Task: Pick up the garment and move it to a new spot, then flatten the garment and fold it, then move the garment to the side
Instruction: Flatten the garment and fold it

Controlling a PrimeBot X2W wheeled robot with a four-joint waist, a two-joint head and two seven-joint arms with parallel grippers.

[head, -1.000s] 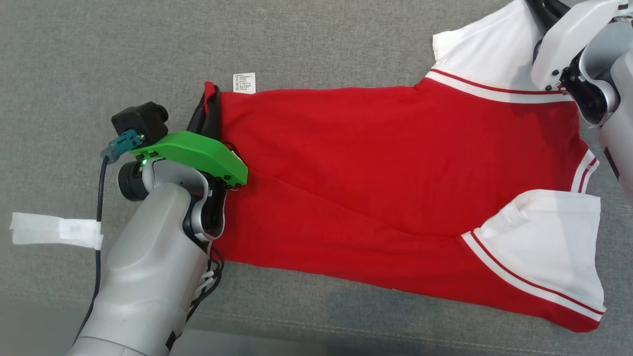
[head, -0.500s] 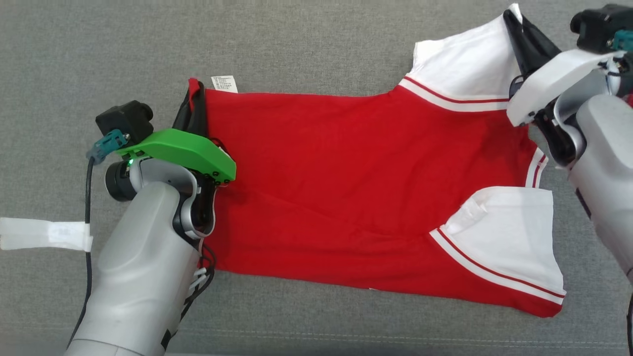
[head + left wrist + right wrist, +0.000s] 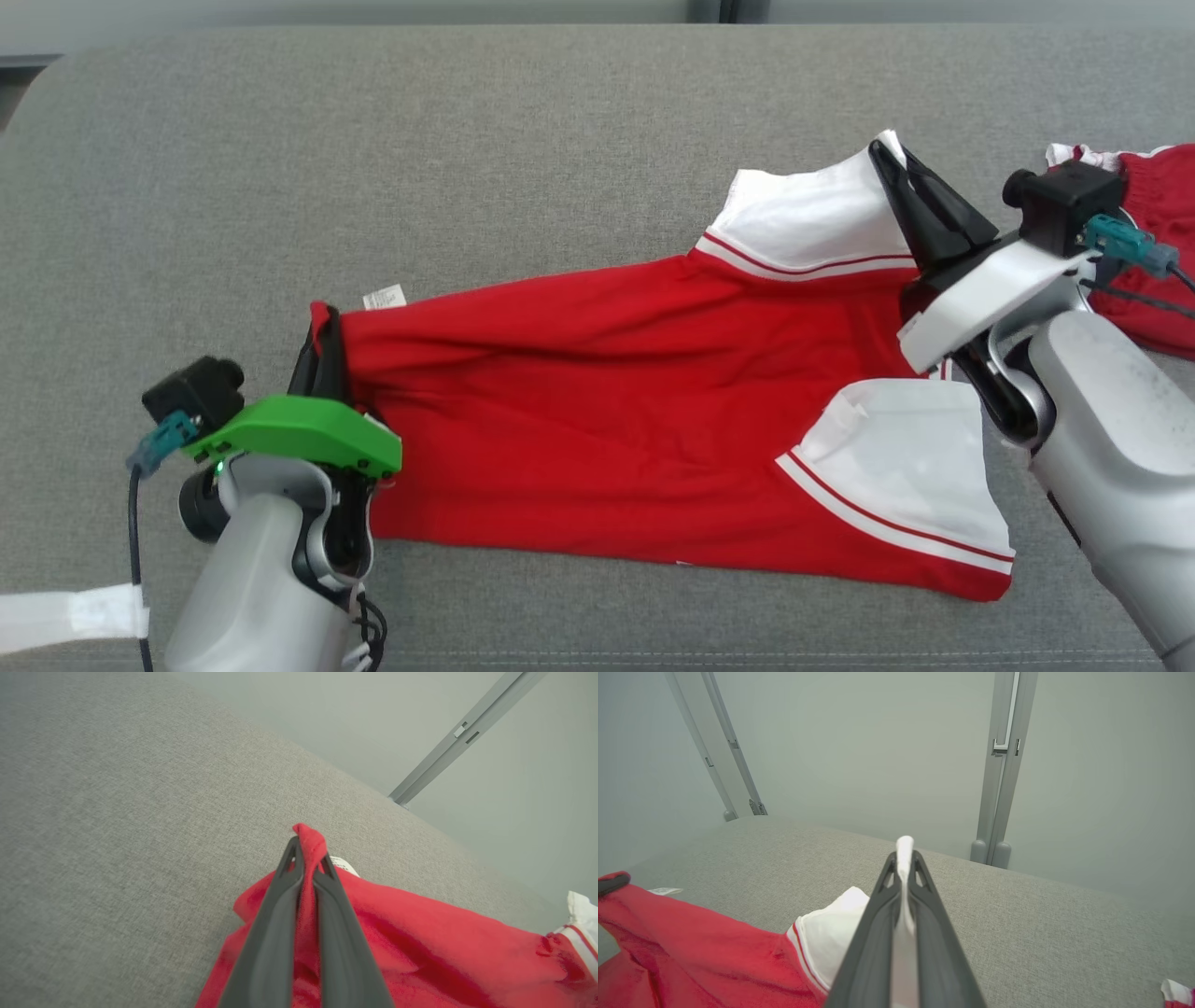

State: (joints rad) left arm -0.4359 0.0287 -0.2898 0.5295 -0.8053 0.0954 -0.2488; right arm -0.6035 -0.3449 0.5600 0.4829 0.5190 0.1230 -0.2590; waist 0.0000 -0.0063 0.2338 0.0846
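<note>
The garment (image 3: pixel 597 392) is a red shirt with white sleeves edged in red stripes, stretched across the grey cushion between my two arms. My left gripper (image 3: pixel 322 350) is shut on its red hem corner at the left; in the left wrist view red cloth (image 3: pixel 308 842) pokes out between the closed fingers (image 3: pixel 271 924). My right gripper (image 3: pixel 887 159) is shut on the far white sleeve (image 3: pixel 812 210); the right wrist view has white fabric (image 3: pixel 904 847) pinched at the tips. The near white sleeve (image 3: pixel 901 467) lies flat. A white care label (image 3: pixel 384 297) sticks out by the hem.
A second red and white cloth (image 3: pixel 1153 233) lies at the right edge, behind my right wrist. The grey cushion (image 3: pixel 373 140) stretches wide to the back and left. A white tape strip (image 3: pixel 70 616) wraps my left arm's cable. A pale wall with metal posts (image 3: pixel 999 765) stands beyond.
The head camera has tilted up, so the cushion's back edge and the second cloth now show. The right gripper has drawn in with the white sleeve. Both grips are unchanged.
</note>
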